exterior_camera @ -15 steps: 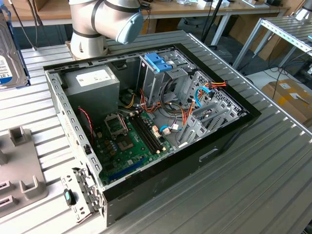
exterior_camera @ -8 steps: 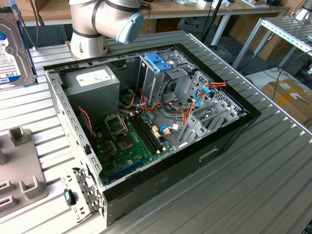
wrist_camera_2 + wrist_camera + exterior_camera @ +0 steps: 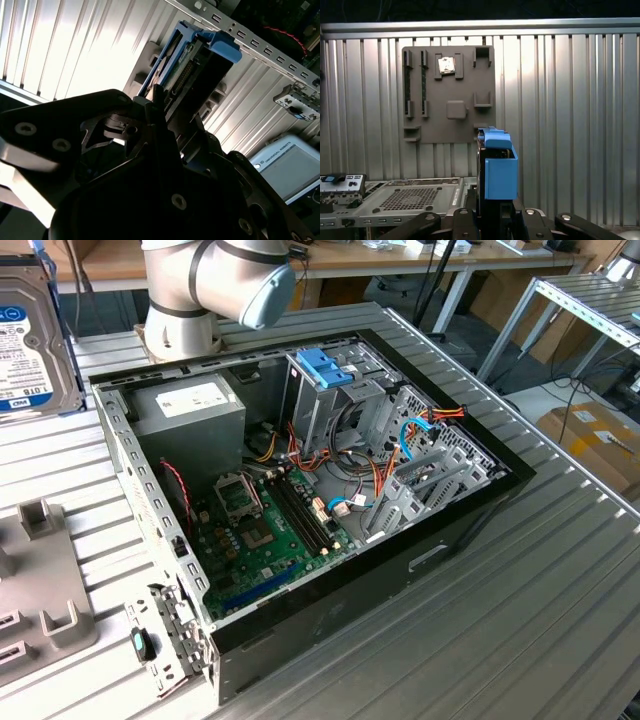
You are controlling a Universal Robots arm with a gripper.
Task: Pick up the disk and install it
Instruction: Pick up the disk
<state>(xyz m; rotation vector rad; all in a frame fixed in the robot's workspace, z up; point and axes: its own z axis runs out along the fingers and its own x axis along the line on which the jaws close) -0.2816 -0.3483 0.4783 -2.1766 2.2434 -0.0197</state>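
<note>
Claw (image 3: 169, 107) clamped narrow on the disk (image 3: 186, 67), held edge-on in open air above the ribbed bench (image 3: 560, 100), beyond the open computer case's (image 3: 450, 530) edge.

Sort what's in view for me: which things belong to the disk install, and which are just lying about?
Job in hand:
- disk, clamped in the gripper
- open case
- cage with blue latch, likely the disk's slot

Lying about:
- grey parts tray
- pendant
- cardboard box
</note>
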